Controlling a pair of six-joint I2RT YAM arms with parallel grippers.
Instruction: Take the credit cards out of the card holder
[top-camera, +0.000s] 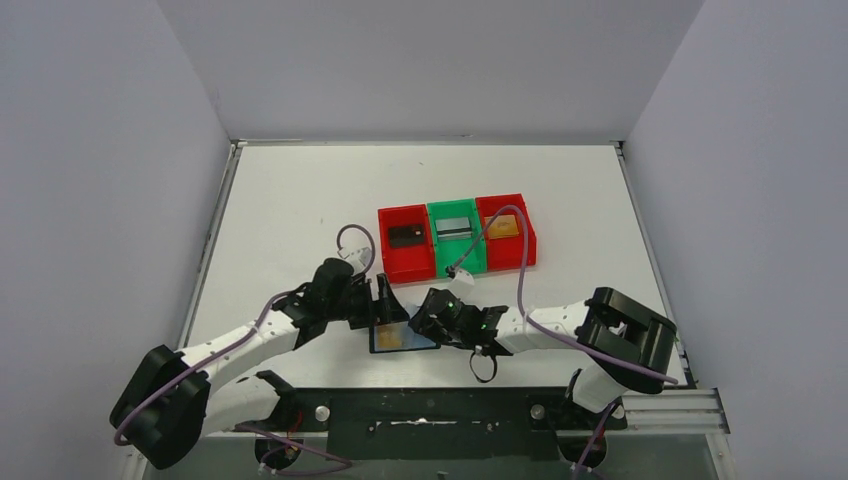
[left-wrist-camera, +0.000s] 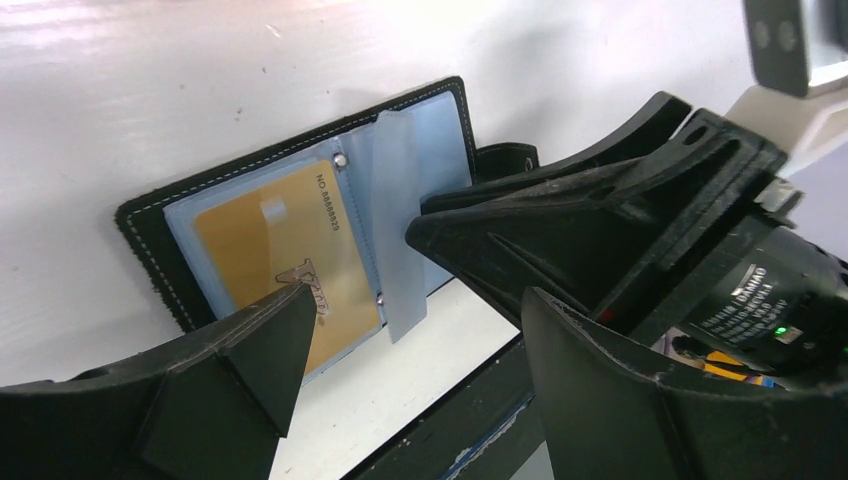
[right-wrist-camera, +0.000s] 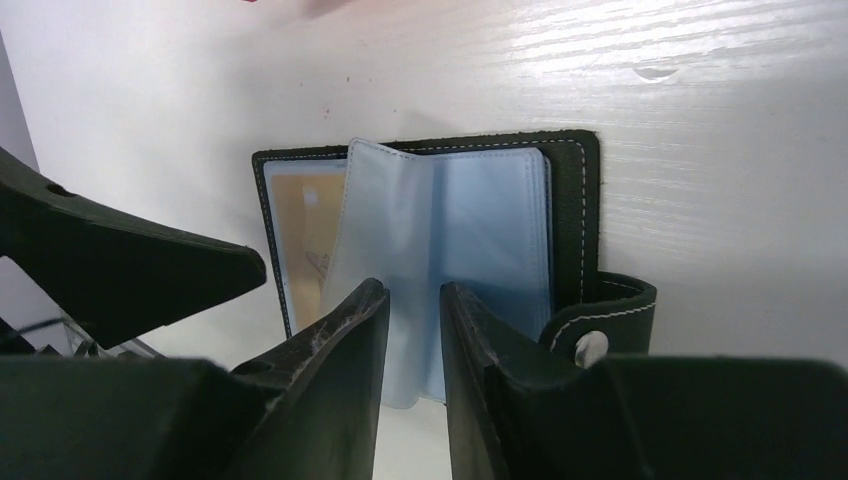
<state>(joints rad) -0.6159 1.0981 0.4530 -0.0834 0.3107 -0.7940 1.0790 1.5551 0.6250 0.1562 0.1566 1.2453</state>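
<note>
The black card holder (top-camera: 402, 340) lies open near the table's front edge, bluish-grey pockets up. A gold card (left-wrist-camera: 275, 250) sits in its left pocket, also seen in the right wrist view (right-wrist-camera: 300, 235). One clear sleeve page (left-wrist-camera: 395, 215) stands lifted. My left gripper (top-camera: 384, 306) is wide open and empty (left-wrist-camera: 418, 300), one finger over the gold card's corner. My right gripper (top-camera: 428, 314) points at the lifted page (right-wrist-camera: 390, 240). It is open with a narrow gap (right-wrist-camera: 414, 290) and grips nothing. Black (top-camera: 405, 236), silver-grey (top-camera: 453, 229) and gold (top-camera: 503, 226) cards lie in the bins.
A row of plastic bins stands behind the holder: red (top-camera: 392, 262), green (top-camera: 468, 252), red (top-camera: 524, 240). The holder's snap tab (right-wrist-camera: 600, 320) sticks out beside my right finger. The black base rail (top-camera: 420, 405) runs just in front of the holder.
</note>
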